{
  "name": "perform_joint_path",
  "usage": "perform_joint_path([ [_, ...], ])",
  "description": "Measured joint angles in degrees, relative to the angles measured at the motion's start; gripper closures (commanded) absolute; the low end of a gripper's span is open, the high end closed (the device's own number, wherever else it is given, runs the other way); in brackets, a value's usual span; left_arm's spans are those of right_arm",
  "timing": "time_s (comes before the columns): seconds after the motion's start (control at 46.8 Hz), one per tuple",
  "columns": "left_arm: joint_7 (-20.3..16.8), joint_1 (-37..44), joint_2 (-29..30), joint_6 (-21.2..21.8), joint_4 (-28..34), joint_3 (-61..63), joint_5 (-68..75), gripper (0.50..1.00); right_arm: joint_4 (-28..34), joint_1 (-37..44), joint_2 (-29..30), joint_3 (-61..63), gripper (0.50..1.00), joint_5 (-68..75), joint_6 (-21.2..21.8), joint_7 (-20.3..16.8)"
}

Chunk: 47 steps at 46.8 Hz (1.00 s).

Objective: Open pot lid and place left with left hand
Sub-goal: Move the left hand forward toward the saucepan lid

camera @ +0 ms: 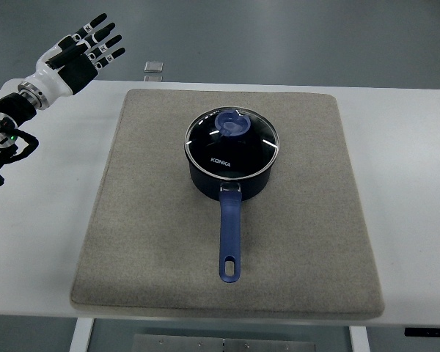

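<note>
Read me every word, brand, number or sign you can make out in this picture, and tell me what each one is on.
"KONKA": white letters on the glass lid of the dark blue pot.
Small white tags on the fingers of the left hand: too small to read.
Small object at the table's far edge: no print legible.
Nothing readable on the grey mat or the pot handle.

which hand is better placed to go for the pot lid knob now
Left. The left hand is the only one in view, raised open off the table's far left corner, with bare mat between it and the lid still on the pot. The right arm is not visible.
</note>
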Motion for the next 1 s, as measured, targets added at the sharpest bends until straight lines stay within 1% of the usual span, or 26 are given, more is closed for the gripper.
perform_joint_path([
  [0.128, -0.1, -0.4, 0.2, -0.7, 0.0, 0.5, 2.1, 0.512, 0.0, 0.0, 0.0, 0.0, 0.585, 0.0, 0.0, 0.0],
  [0.256, -1.2, -1.2, 0.9, -0.9, 0.1, 0.0, 11.6, 0.512, 0.0, 0.0, 0.0, 0.0, 0.585, 0.0, 0.0, 0.0],
  [0.448, -5.7, -2.0, 2.5, -1.0, -0.8, -0.1, 25.4, 0.514, 0.0, 0.0, 0.0, 0.0, 0.585, 0.0, 0.0, 0.0],
  [0.555, -8.5, -2.0, 3.5, -0.7, -3.0, -0.1, 35.7, 0.516, 0.0, 0.0, 0.0, 0.0, 0.585, 0.0, 0.0, 0.0],
  [0.683, -13.6, -2.1, 4.2, -0.4, -5.6, -0.1, 46.7, 0.519, 0.0, 0.0, 0.0, 0.0, 0.585, 0.0, 0.0, 0.0],
  [0.769, -15.8, -2.4, 4.7, -0.2, -7.4, 0.1, 52.4, 0.525, 0.0, 0.0, 0.0, 0.0, 0.585, 0.0, 0.0, 0.0],
  [0.875, -16.3, -2.4, 5.9, 0.4, -10.7, 0.1, 58.4, 0.529, 0.0, 0.0, 0.0, 0.0, 0.585, 0.0, 0.0, 0.0],
  [0.94, -16.3, -2.6, 6.8, 2.1, -13.4, 0.1, 61.8, 0.529, 0.0, 0.0, 0.0, 0.0, 0.585, 0.0, 0.0, 0.0],
  [1.004, -16.3, -3.1, 7.8, 4.7, -16.0, 0.4, 65.7, 0.529, 0.0, 0.0, 0.0, 0.0, 0.585, 0.0, 0.0, 0.0],
])
